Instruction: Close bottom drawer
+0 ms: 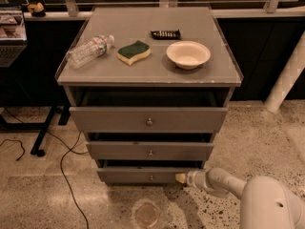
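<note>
The bottom drawer (pixel 143 176) is the lowest of three grey drawers in the cabinet, with a small round metal knob (pixel 151 178) at its centre. It stands slightly pulled out, a dark gap above its front. My gripper (pixel 181 178) sits at the right end of the drawer's front panel, its pale tip touching or nearly touching the panel. The white arm (pixel 248 194) reaches in from the lower right.
The middle drawer (pixel 150 151) and top drawer (pixel 148 119) are also pulled out. On the cabinet top lie a plastic bottle (pixel 89 50), a sponge (pixel 134 51), a black-wrapped snack bar and a bowl (pixel 188 54). A cable (pixel 64 161) runs across the floor at left.
</note>
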You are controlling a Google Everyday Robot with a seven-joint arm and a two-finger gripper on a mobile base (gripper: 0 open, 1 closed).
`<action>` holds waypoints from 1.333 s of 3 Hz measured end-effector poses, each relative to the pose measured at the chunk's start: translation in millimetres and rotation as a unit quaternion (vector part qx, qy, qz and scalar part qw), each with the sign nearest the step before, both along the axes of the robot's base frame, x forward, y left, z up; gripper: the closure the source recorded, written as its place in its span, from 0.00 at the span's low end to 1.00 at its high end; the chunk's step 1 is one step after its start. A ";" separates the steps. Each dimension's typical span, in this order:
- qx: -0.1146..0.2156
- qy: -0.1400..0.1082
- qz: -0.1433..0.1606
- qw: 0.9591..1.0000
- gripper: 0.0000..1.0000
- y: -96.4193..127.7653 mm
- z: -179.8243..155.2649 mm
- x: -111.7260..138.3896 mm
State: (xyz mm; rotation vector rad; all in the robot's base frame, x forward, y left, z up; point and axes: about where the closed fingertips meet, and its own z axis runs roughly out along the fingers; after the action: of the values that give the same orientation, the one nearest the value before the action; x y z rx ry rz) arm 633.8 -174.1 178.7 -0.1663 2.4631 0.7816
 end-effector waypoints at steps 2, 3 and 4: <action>-0.008 -0.006 -0.003 1.000 1.00 -4.1 3.3 12.6; -0.015 -0.014 -0.001 1.000 1.00 -7.0 7.6 21.4; -0.015 -0.014 -0.001 1.000 0.81 -6.9 7.5 16.9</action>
State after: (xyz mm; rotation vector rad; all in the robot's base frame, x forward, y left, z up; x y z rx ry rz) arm 650.8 -181.0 186.2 -0.1832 2.4492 0.7373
